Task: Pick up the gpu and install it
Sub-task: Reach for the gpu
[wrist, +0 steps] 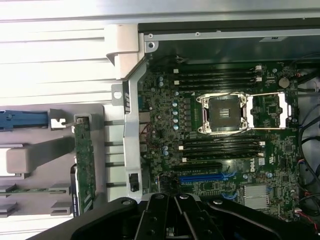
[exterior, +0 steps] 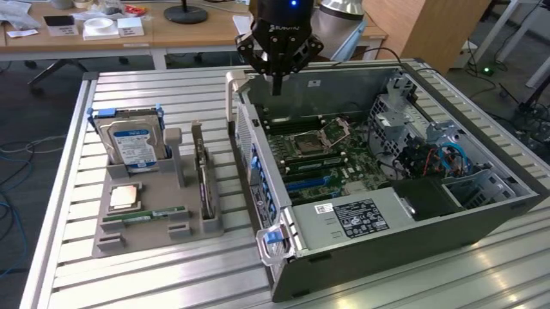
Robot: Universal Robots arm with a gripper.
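- One gripper [exterior: 277, 89] hangs in the exterior view over the far rim of the open computer case [exterior: 413, 248], its fingers pinched together with nothing between them.
- The gpu [exterior: 203, 177] stands on its long edge in a grey holder [exterior: 112, 244] just beside the case, on the exterior view's left of it (untouched, and well apart from the gripper).
- A hard drive [exterior: 133, 138], a processor chip [exterior: 125, 195] and a green memory stick [exterior: 144, 216] sit in the same holder, farther from the case than the gpu.
- Inside the case lies the motherboard [exterior: 313, 151].
- In the wrist view the gripper [wrist: 175, 210] is clenched above the motherboard [wrist: 220, 145] within the case [wrist: 131, 125], near a blue slot [wrist: 200, 177]. The processor socket [wrist: 222, 114] has its metal frame swung aside.
- The gpu [wrist: 84, 160] shows edge-on just outside the case, upright in the holder [wrist: 30, 157].
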